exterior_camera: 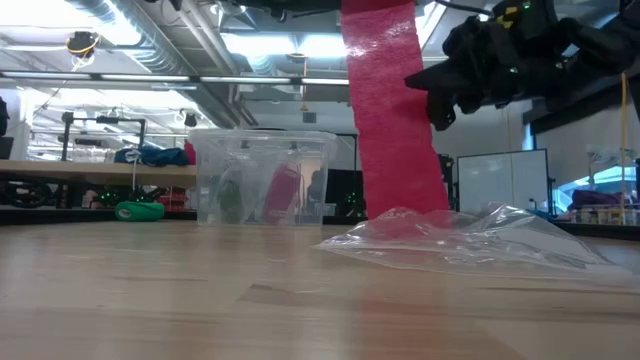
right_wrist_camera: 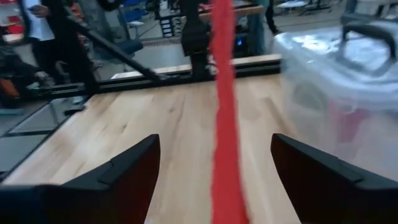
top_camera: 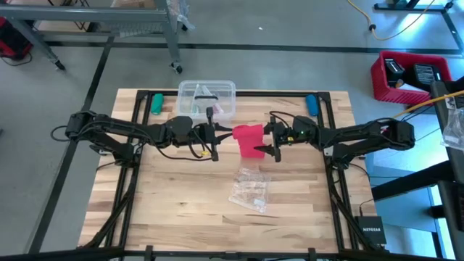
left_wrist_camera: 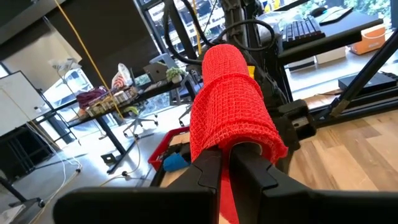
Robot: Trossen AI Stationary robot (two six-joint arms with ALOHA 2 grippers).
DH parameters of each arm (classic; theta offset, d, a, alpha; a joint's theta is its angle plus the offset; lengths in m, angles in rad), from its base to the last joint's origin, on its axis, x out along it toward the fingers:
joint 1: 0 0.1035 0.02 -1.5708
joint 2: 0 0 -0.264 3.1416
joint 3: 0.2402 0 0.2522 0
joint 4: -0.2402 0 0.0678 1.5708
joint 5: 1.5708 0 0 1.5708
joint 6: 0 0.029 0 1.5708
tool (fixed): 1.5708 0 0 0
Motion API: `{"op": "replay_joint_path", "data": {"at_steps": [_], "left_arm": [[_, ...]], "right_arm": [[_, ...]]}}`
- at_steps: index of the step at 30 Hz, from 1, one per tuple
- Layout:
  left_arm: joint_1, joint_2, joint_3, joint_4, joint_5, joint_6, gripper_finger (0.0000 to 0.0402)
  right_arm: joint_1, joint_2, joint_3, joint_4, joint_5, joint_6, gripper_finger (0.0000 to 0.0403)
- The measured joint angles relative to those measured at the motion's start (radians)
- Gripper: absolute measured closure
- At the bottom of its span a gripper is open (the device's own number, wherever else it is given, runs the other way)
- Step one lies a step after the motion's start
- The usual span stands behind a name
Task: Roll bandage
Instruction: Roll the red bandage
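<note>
The bandage [top_camera: 250, 140] is a red-pink strip. Its upper end is wound into a small roll [left_wrist_camera: 233, 99] around the tips of my left gripper [top_camera: 221, 134], which is shut on it above the table's middle. From there the strip [exterior_camera: 395, 130] hangs down to the table behind the wrapper. My right gripper [top_camera: 274, 139] is open on the strip's right side. Its two fingers [right_wrist_camera: 124, 174] stand on either side of the hanging strip [right_wrist_camera: 224, 124], which shows edge-on and apart from them. My left gripper [left_wrist_camera: 227, 165] pinches the bandage between its two fingers, and the red cloth shows in the slit between them [left_wrist_camera: 226, 199]. Several turns of the strip wrap over the fingertips as a roll. The fingers lie level, coming from the table's left. The rest of the strip hangs slack below.
A clear plastic box [top_camera: 206, 99] stands behind the grippers, toward the far edge. A crumpled clear wrapper [top_camera: 250, 190] lies on the wood nearer the front. A green thing [top_camera: 156, 103] and a blue one [top_camera: 312, 104] lie at the far corners. A red crate [top_camera: 406, 76] sits off the table.
</note>
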Motion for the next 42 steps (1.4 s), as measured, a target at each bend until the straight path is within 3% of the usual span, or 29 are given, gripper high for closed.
{"op": "replay_joint_path", "data": {"at_steps": [13, 21, 30, 42], "left_arm": [[-0.001, 0.0, 0.0, 0.001, 0.0, -0.004, 0.0389], [-0.001, 0.0, 0.0, 0.005, 0.0, -0.004, 0.0389], [0.0, 0.0, 0.0, 0.015, 0.0, 0.001, 0.0389], [0.019, -0.058, 0.003, 0.052, -0.186, 0.18, 0.0389]], "right_arm": [[0.048, 0.049, 0.026, 0.003, 0.02, -0.053, 0.011], [0.059, 0.104, 0.025, 0.052, 0.105, -0.11, 0.0207], [0.06, 0.156, 0.024, 0.025, 0.133, -0.147, 0.0384], [0.225, 0.004, 0.026, 0.012, 0.138, -0.14, 0.0395]]}}
